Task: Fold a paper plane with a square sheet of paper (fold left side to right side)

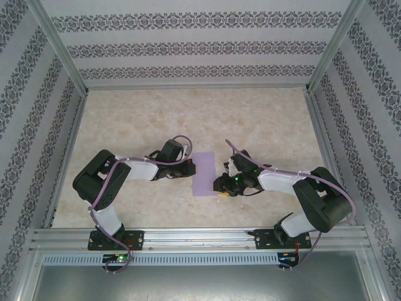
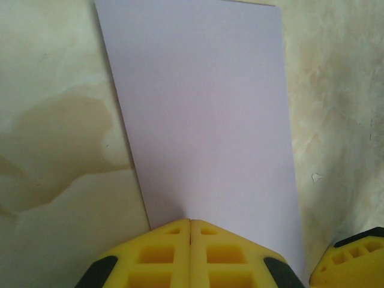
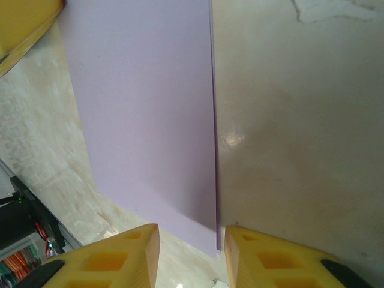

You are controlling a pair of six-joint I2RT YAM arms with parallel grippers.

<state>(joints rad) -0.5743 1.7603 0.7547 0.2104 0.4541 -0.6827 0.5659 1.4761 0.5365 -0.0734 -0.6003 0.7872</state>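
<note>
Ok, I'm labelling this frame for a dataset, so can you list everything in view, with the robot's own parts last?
sheet of paper: one, lavender-purple, lying flat as a narrow rectangle mid-table, between the two grippers
table: one, beige marbled, under everything
walls: three, white with grey patterned stripes, left, back and right of the table
metal rail: one, silver, along the near edge, carrying the arm bases
left arm: one, black and white, near left
right arm: one, black and white, near right
left gripper: one, yellow fingers, shut, at the paper's edge
right gripper: one, yellow fingers, open, at a corner of the paper
</note>
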